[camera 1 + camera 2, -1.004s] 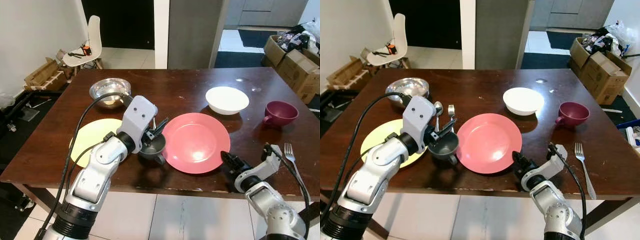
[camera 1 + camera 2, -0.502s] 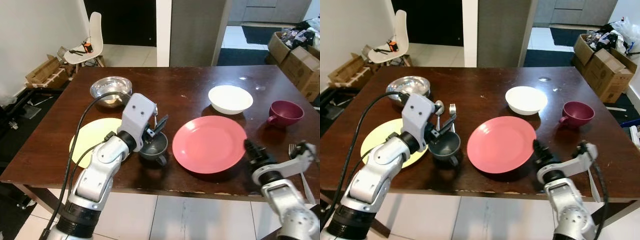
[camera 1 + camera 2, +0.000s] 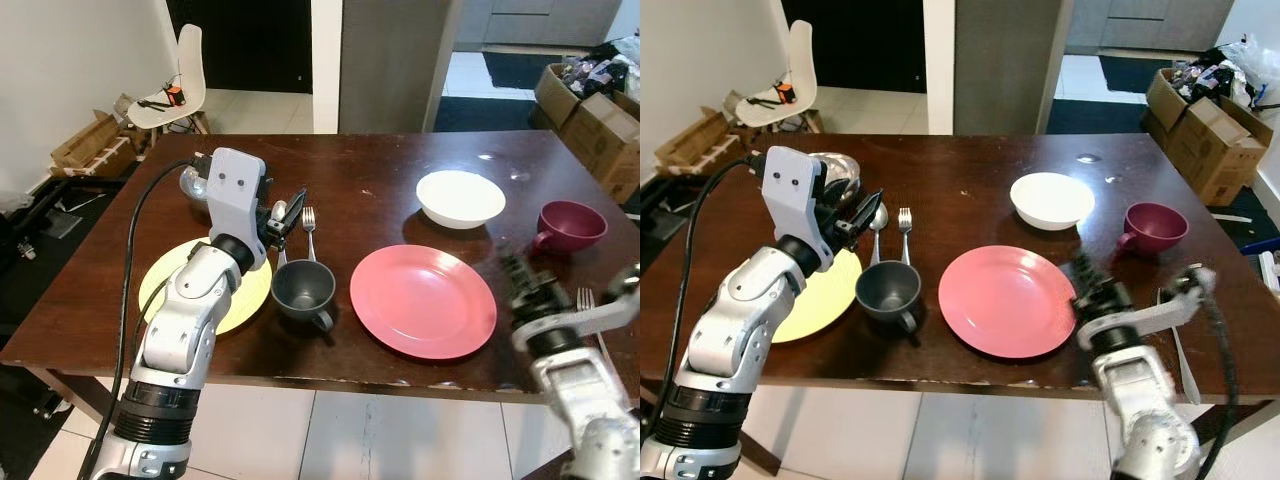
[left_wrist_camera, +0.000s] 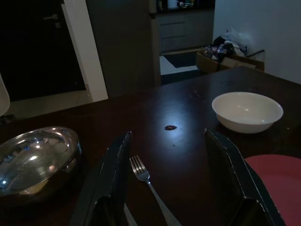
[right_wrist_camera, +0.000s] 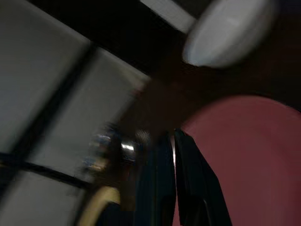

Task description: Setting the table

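While two plates (image 3: 423, 301), two bowls (image 3: 460, 198) sit, two cups (image 3: 304, 288) flank.

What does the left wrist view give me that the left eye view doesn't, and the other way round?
Left wrist alone: the left gripper seen along its own jaws, spread open over the fork with nothing between them.
Left eye alone: the yellow plate, grey mug, maroon cup and blurred right gripper.
Both: the steel bowl, white bowl and red plate.
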Robot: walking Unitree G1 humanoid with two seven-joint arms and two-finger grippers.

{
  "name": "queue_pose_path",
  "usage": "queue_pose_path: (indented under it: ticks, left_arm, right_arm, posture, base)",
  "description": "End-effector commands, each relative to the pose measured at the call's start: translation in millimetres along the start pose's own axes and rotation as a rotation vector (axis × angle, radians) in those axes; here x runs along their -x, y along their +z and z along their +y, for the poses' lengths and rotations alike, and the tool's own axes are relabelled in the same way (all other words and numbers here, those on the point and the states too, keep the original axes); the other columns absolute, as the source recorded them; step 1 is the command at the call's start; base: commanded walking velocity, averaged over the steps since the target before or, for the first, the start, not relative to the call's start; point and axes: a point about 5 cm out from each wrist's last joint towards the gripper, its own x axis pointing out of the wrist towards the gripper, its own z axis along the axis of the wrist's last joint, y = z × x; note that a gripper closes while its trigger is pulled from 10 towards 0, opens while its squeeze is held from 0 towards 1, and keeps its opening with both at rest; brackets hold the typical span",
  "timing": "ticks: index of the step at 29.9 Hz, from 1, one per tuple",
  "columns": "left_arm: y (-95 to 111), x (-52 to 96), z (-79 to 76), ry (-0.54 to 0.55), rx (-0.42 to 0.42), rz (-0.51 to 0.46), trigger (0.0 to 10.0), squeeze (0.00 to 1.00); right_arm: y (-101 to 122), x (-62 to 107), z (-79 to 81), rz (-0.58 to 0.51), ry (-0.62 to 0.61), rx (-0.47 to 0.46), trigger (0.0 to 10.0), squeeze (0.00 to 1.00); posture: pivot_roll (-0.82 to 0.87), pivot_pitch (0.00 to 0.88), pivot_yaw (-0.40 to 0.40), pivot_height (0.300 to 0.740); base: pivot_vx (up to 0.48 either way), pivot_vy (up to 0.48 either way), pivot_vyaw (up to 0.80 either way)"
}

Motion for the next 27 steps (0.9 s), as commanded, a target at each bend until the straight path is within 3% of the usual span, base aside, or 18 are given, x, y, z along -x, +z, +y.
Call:
queue_pose_path:
  ticks: [1, 2, 3, 6, 7, 9, 11, 15, 21, 22, 23, 27]
  left_arm:
    - [-5, 2.6, 0.3, 0.003, 0.003, 0.027, 10.0, 0.00]
    - [-6, 2.7, 0.1, 0.001, 0.001, 0.030, 10.0, 0.00]
    - [-6, 2.7, 0.1, 0.001, 0.001, 0.030, 10.0, 0.00]
    - [-6, 2.4, -0.4, -0.002, -0.002, 0.034, 10.0, 0.00]
    - [-6, 2.4, -0.4, -0.002, -0.002, 0.034, 10.0, 0.00]
    - [-6, 2.2, -0.6, -0.003, -0.003, 0.034, 10.0, 0.00]
    - [-7, 2.0, -1.3, -0.005, -0.002, 0.035, 10.0, 0.00]
    - [-7, 2.0, -2.0, -0.007, -0.002, 0.036, 10.0, 0.00]
    - [-6, 2.9, -1.8, -0.008, -0.009, 0.039, 10.0, 0.00]
    - [-5, 3.3, -1.5, -0.007, -0.011, 0.040, 10.0, 0.00]
    - [-5, 3.7, -1.2, -0.006, -0.012, 0.041, 10.0, 0.00]
    - [-4, 5.1, -0.4, -0.005, -0.015, 0.043, 10.0, 0.00]
  right_arm:
    - [-3, 2.7, -19.1, 0.025, -0.153, 0.096, 10.0, 0.00]
    - [-3, 4.8, -32.8, 0.041, -0.267, 0.195, 10.0, 1.00]
    - [-3, 4.8, -32.8, 0.041, -0.267, 0.195, 10.0, 1.00]
    - [4, 10.0, -50.5, 0.027, -0.423, 0.385, 10.0, 1.00]
    - [4, 10.0, -50.5, 0.027, -0.423, 0.385, 10.0, 1.00]
    - [13, 10.5, -50.6, -0.020, -0.445, 0.496, 10.0, 1.00]
    - [12, 8.4, -51.7, -0.007, -0.443, 0.514, 10.0, 1.00]
    - [7, 5.8, -54.8, 0.022, -0.442, 0.517, 10.0, 1.00]
    - [-21, -9.2, -52.4, 0.141, -0.327, 0.304, 10.0, 1.00]
    - [-24, -11.5, -52.1, 0.152, -0.324, 0.299, 10.0, 0.38]
    - [-27, -13.7, -52.2, 0.163, -0.326, 0.297, 10.0, 0.00]
    - [-34, -20.2, -50.4, 0.196, -0.302, 0.282, 10.0, 0.00]
  posture:
    - [-0.04, 0.006, 0.128, 0.740]
    - [-0.04, 0.006, 0.129, 0.740]
    - [-0.04, 0.006, 0.129, 0.740]
    - [-0.04, 0.008, 0.129, 0.740]
    - [-0.04, 0.008, 0.129, 0.740]
    - [-0.04, 0.010, 0.129, 0.740]
    - [-0.04, 0.010, 0.129, 0.740]
    - [-0.04, 0.010, 0.129, 0.740]
    - [-0.01, 0.022, 0.137, 0.740]
    - [-0.01, 0.023, 0.137, 0.740]
    - [0.00, 0.027, 0.137, 0.740]
    - [0.01, 0.035, 0.137, 0.740]
  base:
    - [0.000, 0.000, 0.00]
    - [0.000, 0.000, 0.00]
    - [0.000, 0.000, 0.00]
    - [0.000, 0.000, 0.00]
    - [0.000, 0.000, 0.00]
    - [0.000, 0.000, 0.00]
    - [0.000, 0.000, 0.00]
    - [0.000, 0.000, 0.00]
    - [0.000, 0.000, 0.00]
    - [0.000, 0.000, 0.00]
    - [0.000, 0.000, 0.00]
    - [0.000, 0.000, 0.00]
